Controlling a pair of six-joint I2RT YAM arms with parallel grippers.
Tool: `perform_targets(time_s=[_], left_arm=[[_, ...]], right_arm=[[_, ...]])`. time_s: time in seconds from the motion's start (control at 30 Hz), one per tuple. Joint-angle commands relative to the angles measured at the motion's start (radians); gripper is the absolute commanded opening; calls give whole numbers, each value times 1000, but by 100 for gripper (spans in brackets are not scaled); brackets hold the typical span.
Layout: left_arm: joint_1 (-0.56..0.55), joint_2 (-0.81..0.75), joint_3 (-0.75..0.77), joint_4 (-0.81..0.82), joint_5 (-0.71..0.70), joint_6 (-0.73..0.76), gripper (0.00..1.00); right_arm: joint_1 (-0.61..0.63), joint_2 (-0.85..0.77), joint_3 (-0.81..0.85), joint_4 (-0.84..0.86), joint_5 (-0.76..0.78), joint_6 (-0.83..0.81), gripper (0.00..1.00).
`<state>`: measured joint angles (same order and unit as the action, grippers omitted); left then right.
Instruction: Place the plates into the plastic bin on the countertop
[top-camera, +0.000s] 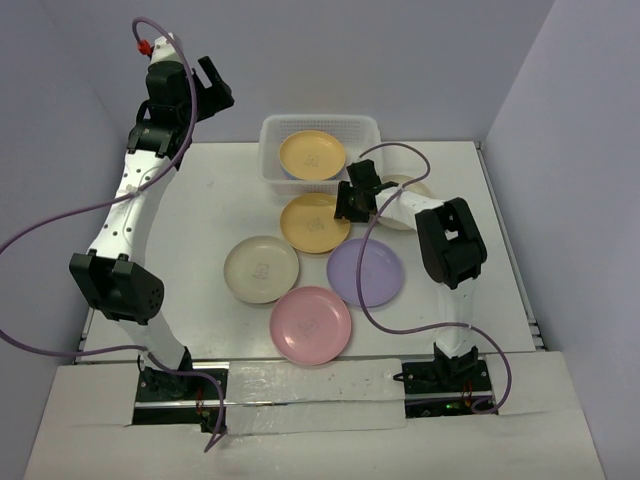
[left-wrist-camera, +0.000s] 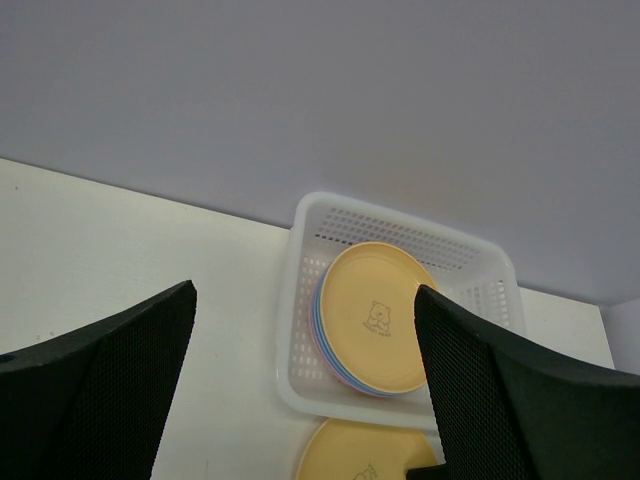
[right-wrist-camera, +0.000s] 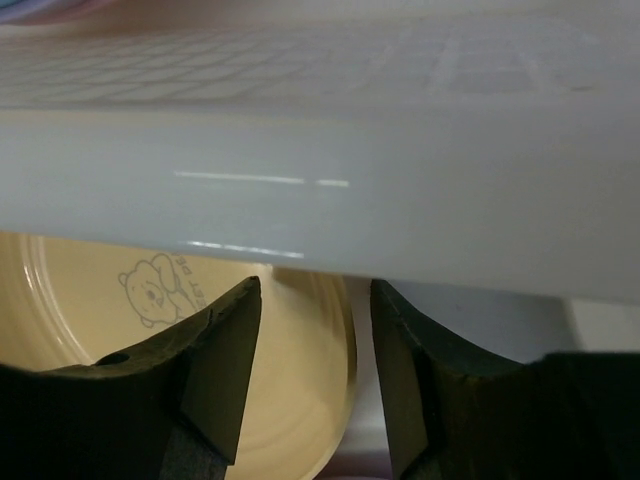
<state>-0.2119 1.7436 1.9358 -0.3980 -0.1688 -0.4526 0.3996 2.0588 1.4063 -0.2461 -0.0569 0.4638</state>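
A robotics lab cell: two arms (top-camera: 125, 215) bolted to a white countertop (top-camera: 205, 205) enclosed by plain lavender-grey walls (top-camera: 420, 60).

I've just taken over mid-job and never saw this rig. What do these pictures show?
A left arm and right arm, bolted to the table. The wide picture looks down from above; the others come from a camera on each wrist. The bin holds a stack topped by a yellow plate. Loose on the table: a second yellow plate, a cream plate, a lavender plate, a pink plate, a fifth plate hidden under the right arm. The left fingers hang open, empty. The right fingers stand open astride the second yellow plate's rim.
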Motion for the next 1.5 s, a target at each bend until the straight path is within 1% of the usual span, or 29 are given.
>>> perform_targets(time_s=[0.0, 0.1, 0.13, 0.17, 0.2, 0.27, 0.33, 0.37, 0.4, 0.43, 0.47, 0.77, 0.97, 1.07, 1.13, 1.23, 1.3, 1.33, 1.4, 1.47], left_arm=[[5, -57, 9, 21, 6, -8, 95], [5, -65, -4, 27, -1, -3, 96], [6, -67, -5, 28, -2, -3, 96], [6, -70, -11, 31, -3, -3, 96], [6, -70, -12, 31, -3, -3, 96], [8, -73, -16, 31, -8, -2, 96], [8, -73, -18, 30, -7, -4, 96], [9, -76, -19, 30, -6, -7, 96], [9, -80, -23, 29, -4, -11, 96], [9, -84, -29, 34, -2, -14, 96], [9, -89, -35, 37, -1, -17, 96], [9, -119, -74, 32, -23, -3, 97], [11, -141, -106, 8, -37, 38, 99], [22, -142, -110, -27, -2, 67, 99], [34, -136, -96, -69, 31, 78, 99], [81, -181, -161, -69, 111, 88, 99], [107, -237, -259, -25, 171, 104, 99], [116, -256, -310, -10, 205, 118, 99], [131, -286, -360, 4, 254, 140, 99], [152, -316, -429, -7, 311, 176, 99]], right_arm=[[12, 23, 7, -8, 1, 21, 48], [12, 18, 2, -7, -9, 26, 39], [12, 13, 0, -9, -9, 29, 39], [12, 3, -1, -16, -17, 33, 35], [12, -7, -4, -19, -21, 33, 34], [13, -36, -14, -30, -27, 35, 28], [14, -52, -19, -37, -30, 34, 25], [13, -74, -25, -46, -35, 32, 21], [14, -94, -27, -57, -41, 33, 14], [13, -107, -24, -69, -46, 32, 4], [13, -122, -19, -85, -53, 31, 0], [15, -232, 8, -204, -109, -8, 0], [29, -326, -1, -264, -209, -66, 0], [47, -392, 27, -282, -244, -78, 0], [48, -407, 65, -297, -254, -73, 0], [50, -414, 194, -306, -184, -83, 0], [46, -390, 273, -287, -81, -94, 0], [46, -374, 303, -282, -41, -99, 0], [41, -334, 383, -270, 33, -104, 0], [30, -247, 467, -277, 65, -102, 0]])
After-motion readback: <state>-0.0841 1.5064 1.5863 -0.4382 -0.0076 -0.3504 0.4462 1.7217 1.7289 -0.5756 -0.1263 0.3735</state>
